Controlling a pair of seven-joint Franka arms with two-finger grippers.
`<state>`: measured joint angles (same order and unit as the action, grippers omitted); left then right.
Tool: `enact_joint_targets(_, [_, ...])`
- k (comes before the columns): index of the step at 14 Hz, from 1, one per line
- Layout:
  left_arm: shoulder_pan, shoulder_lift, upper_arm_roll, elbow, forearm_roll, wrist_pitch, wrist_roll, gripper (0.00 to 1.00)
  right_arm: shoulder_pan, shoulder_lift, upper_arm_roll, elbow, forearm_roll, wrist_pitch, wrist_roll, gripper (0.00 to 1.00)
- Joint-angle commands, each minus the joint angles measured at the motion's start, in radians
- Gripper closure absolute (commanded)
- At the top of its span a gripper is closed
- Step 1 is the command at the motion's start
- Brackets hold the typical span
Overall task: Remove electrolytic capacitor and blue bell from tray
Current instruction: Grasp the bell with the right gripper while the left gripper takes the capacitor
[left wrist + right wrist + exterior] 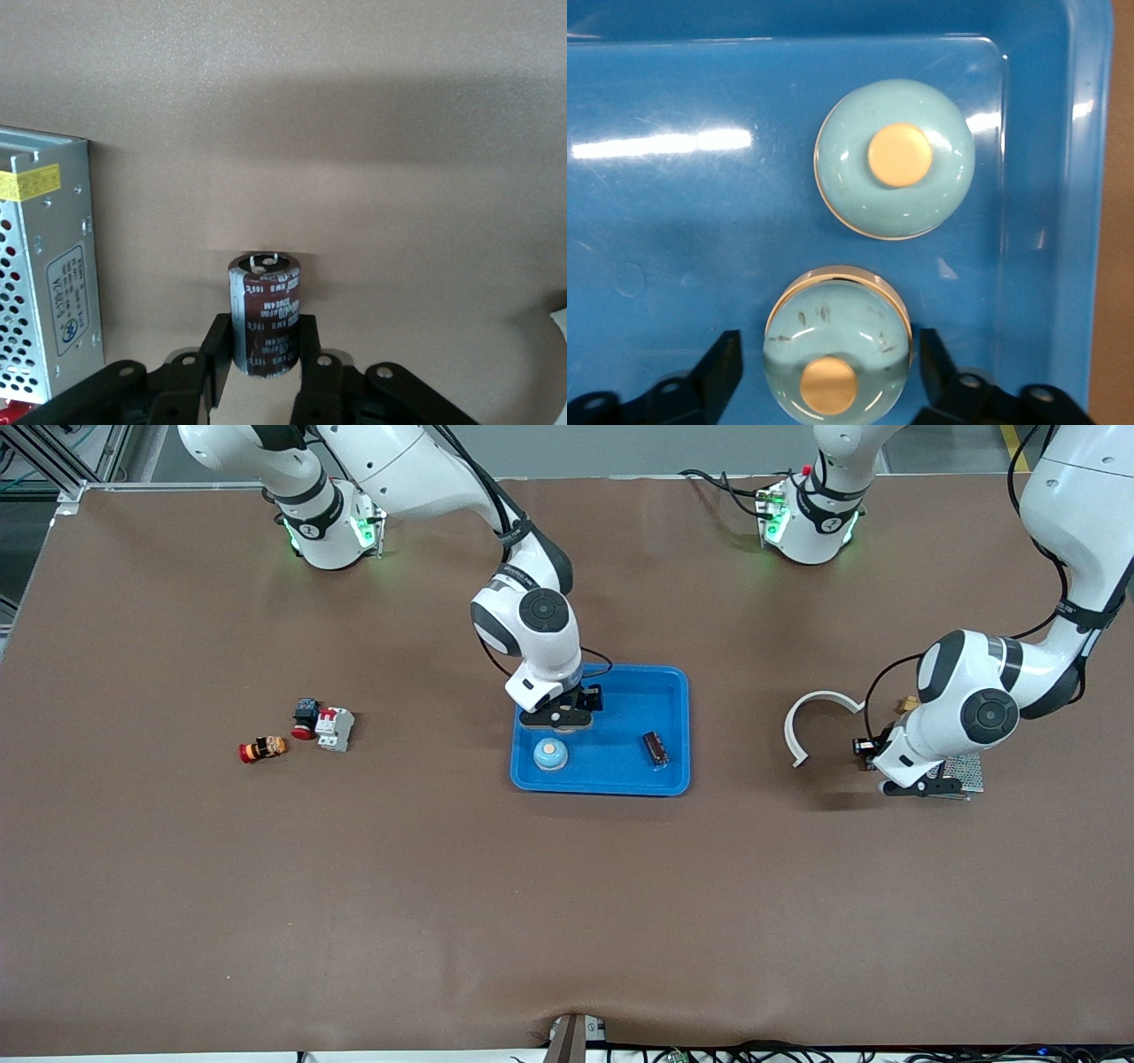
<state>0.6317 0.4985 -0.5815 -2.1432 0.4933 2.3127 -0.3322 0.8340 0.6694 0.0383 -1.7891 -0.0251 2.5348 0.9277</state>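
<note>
1. Our right gripper (560, 724) hangs over the blue tray (673, 691), fingers (718, 367) spread wide and apart from the bell (837, 341) between them, gripping nothing.
2. A second bell (550, 755) sits in the tray at the gripper's 6 o'clock in the front view; a capacitor (656, 747) lies in the tray at that bell's 3 o'clock.
3. Our left gripper (266, 359) is opening around another capacitor (264, 312), upright, beside the perforated metal box (40, 266) at the table's left-arm end.
</note>
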Motion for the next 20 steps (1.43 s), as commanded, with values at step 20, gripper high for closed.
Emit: enact_joint_targets(20, [-0.22,0.012,-0.294,0.385,-0.073,-0.381,-0.548,0.0,0.005,-0.065,-0.014,0.028,-0.015,-0.091,0.014,0.49])
